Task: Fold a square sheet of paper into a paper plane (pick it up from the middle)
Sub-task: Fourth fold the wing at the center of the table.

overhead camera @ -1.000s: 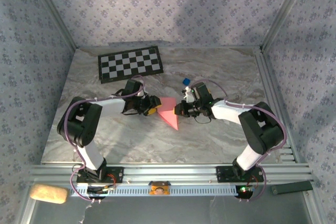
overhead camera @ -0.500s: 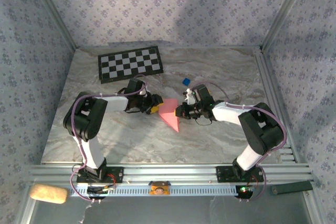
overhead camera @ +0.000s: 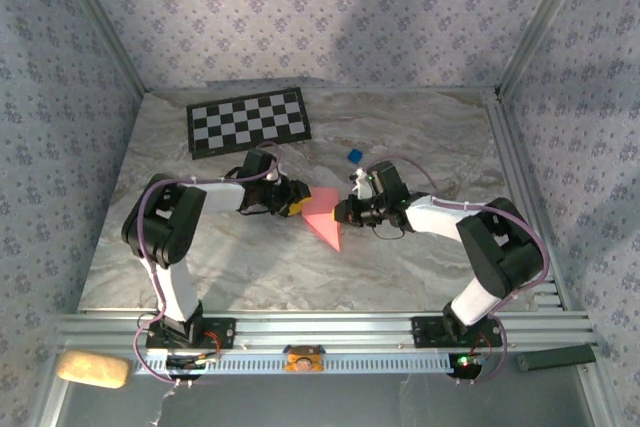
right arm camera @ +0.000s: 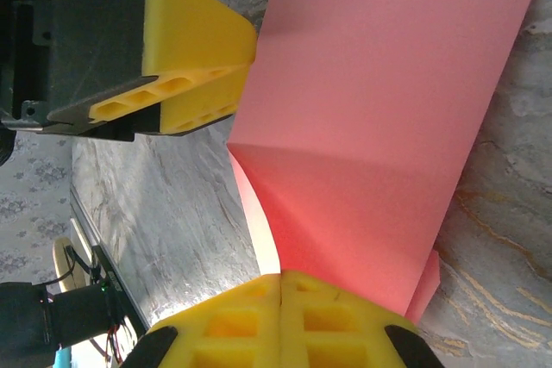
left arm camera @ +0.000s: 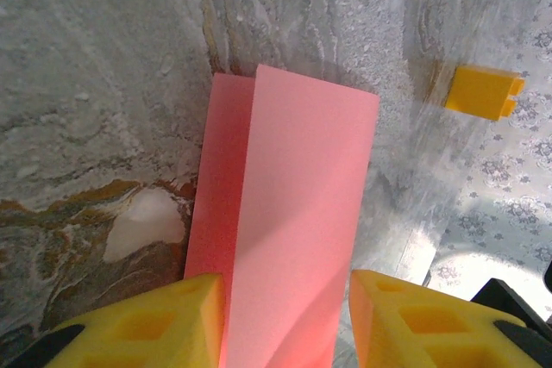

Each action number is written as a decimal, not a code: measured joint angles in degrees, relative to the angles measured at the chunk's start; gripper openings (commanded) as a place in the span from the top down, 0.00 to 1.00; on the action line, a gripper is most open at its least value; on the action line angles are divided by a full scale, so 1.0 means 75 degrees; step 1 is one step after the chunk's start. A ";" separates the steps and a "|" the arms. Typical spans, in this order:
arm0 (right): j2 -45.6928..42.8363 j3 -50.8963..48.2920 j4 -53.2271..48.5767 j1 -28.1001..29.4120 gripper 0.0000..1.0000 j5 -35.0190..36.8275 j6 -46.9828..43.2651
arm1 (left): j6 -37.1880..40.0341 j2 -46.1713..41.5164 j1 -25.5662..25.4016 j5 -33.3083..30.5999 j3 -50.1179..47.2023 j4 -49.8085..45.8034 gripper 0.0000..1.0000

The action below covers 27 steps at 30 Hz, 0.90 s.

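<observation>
Salmon-pink paper this thin buckles easily, so I judge the left gripper (left arm camera: 285, 325), partly open astride 1 end of the paper plane (overhead camera: 322, 215) (2 blocky yellow pads (left arm camera: 164, 321), not yet clamped), should close squarely across both layers and stay low. The right gripper (right arm camera: 280, 321) is pinched fully closed on the other end. The paper plane sits part-folded midway between the edges of the marbled bench (overhead camera: 420, 137), matte, gaping between its layers and only loosely folded.

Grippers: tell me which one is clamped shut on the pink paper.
The right gripper: its yellow fingers are pressed together, pinching the pink paper at its edge. The left gripper has its jaws apart, straddling the paper.
</observation>
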 measured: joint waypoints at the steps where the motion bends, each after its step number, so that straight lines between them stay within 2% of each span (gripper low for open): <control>1: -0.0012 -0.0017 0.0006 0.0000 0.96 0.0000 0.0003 | -0.0012 0.0026 0.0000 0.0017 0.0000 0.0003 0.65; 4: -0.0017 -0.0038 0.0029 0.0000 0.96 0.0000 0.0000 | -0.0070 0.0064 0.0000 0.0020 0.0000 0.0000 0.75; 7: -0.0023 -0.0061 0.0032 -0.0009 0.94 0.0000 0.0003 | -0.0093 0.0064 0.0000 0.0044 0.0003 0.0032 0.89; 10: -0.0029 -0.0085 -0.0041 -0.0015 0.84 0.0052 0.0006 | -0.0111 0.0064 0.0000 0.0035 0.0000 0.0105 0.96; 13: -0.0140 -0.0087 -0.0341 -0.0012 0.75 0.0291 -0.0035 | -0.0125 0.0035 -0.0003 -0.0023 -0.0015 0.0163 0.99; 19: -0.1093 -0.0085 -0.1501 0.0134 0.51 0.1547 -0.0326 | -0.0364 -0.0545 -0.0073 -0.0554 -0.0437 0.0338 1.00; 23: -0.1912 -0.0082 -0.2130 0.0501 0.50 0.2669 -0.0519 | -0.0717 -0.1037 -0.0239 -0.1052 -0.0819 0.0507 1.00; 25: -0.2206 -0.0096 -0.2212 0.0874 0.49 0.3398 -0.0638 | -0.0889 -0.1201 -0.0332 -0.1279 -0.0944 0.0522 1.00; 27: -0.2445 -0.0271 -0.1920 0.1559 0.49 0.4371 -0.0930 | -0.1046 -0.1259 -0.0446 -0.1466 -0.0976 0.0545 1.00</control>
